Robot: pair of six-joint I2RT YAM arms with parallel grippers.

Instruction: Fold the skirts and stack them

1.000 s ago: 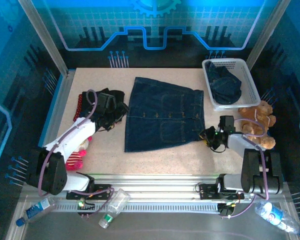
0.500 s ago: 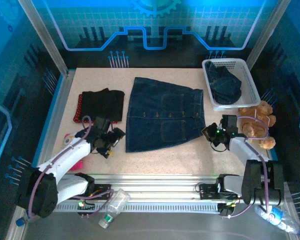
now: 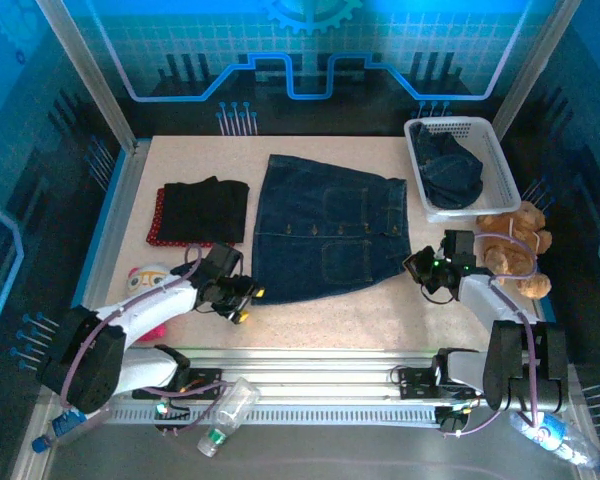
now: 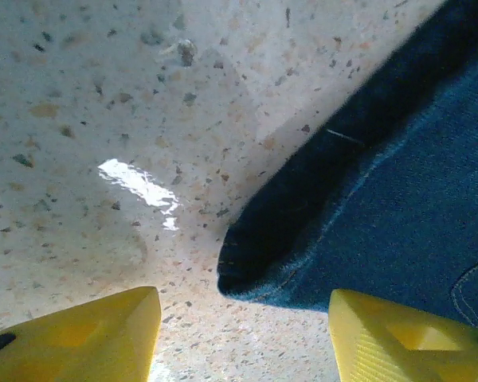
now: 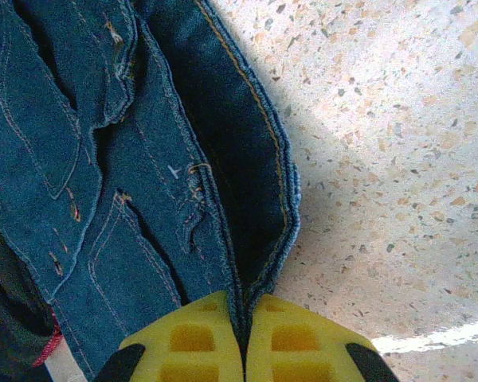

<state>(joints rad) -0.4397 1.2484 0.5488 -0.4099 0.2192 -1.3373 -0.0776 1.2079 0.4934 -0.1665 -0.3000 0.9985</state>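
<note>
the spread denim skirt (image 3: 325, 228) lies flat in the middle of the table (image 3: 310, 325), front side up, its row of buttons running left to right. the left gripper (image 3: 242, 295) sits low at the skirt's near left corner. in the left wrist view the gripper (image 4: 243, 318) has its 2 yellow fingers (image 4: 88, 334) standing apart, and the dark corner of the skirt (image 4: 398, 199) lies on the speckled tabletop in the gap between them. whether a pad touches the cloth i cannot tell.

the right gripper (image 3: 417, 268) is at the skirt's near right corner. in the right wrist view the gripper (image 5: 244, 334) has its fingers (image 5: 191, 342) pressed together, with a folded edge of the skirt (image 5: 143, 159) pinched between them. the denim bunches into wrinkles beside that grip.

to the left of the spread skirt, a folded black skirt (image 3: 208, 208) rests on top of a red dotted skirt (image 3: 158, 215), whose edge shows along the left and near sides. a second denim skirt (image 3: 448, 170) is crumpled in the white basket (image 3: 490, 150) at the far right corner. a brown teddy bear (image 3: 515, 245) sits just in front of the basket, beside the right arm. a pink-and-white plush doll (image 3: 145, 285) lies near the left arm.
</note>
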